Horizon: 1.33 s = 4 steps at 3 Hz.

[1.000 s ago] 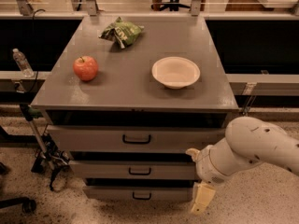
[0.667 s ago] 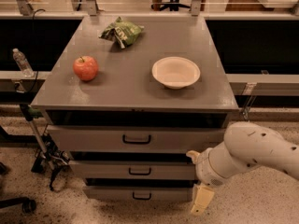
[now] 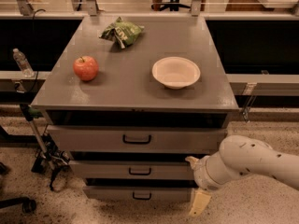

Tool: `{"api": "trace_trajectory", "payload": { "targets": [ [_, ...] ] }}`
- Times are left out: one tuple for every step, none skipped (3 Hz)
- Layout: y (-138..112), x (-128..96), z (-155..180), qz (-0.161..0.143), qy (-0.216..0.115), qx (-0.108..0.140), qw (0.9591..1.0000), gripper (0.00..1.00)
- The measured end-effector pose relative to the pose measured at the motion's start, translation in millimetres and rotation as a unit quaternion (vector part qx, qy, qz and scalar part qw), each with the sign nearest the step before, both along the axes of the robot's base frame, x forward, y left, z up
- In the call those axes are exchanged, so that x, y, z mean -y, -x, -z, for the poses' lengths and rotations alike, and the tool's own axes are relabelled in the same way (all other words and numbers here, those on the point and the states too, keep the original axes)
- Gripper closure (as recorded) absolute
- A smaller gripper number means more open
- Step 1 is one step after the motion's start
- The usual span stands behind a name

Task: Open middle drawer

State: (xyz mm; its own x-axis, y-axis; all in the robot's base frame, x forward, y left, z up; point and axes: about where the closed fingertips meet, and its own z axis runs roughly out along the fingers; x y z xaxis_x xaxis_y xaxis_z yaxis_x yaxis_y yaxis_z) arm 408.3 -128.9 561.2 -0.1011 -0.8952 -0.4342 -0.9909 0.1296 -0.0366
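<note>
Almost no change this past second — gripper (image 3: 198, 202) low by the drawers' right ends, fully open — middle drawer (image 3: 103, 170) closed, handle (image 3: 139, 171) untouched.

The arm (image 3: 247, 160) has swung a little left and lower, drawing in behind the gripper (image 3: 199, 202). The gripper has dipped slightly. The middle drawer (image 3: 135, 170) lies just to its left and a touch above it.
</note>
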Motion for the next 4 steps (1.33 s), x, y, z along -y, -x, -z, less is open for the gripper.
{"api": "trace_trajectory", "payload": {
  "targets": [
    [-5.6, -0.6, 21.2, -0.001, 0.014, 0.005, 0.9999, 0.00],
    [-14.0, 0.2, 41.8, -0.002, 0.016, 0.004, 0.9999, 0.00],
    [-20.2, 2.5, 63.1, -0.003, 0.014, 0.006, 0.9999, 0.00],
    [-25.4, 4.1, 78.7, -0.001, 0.011, 0.013, 0.9999, 0.00]
  ]
}}
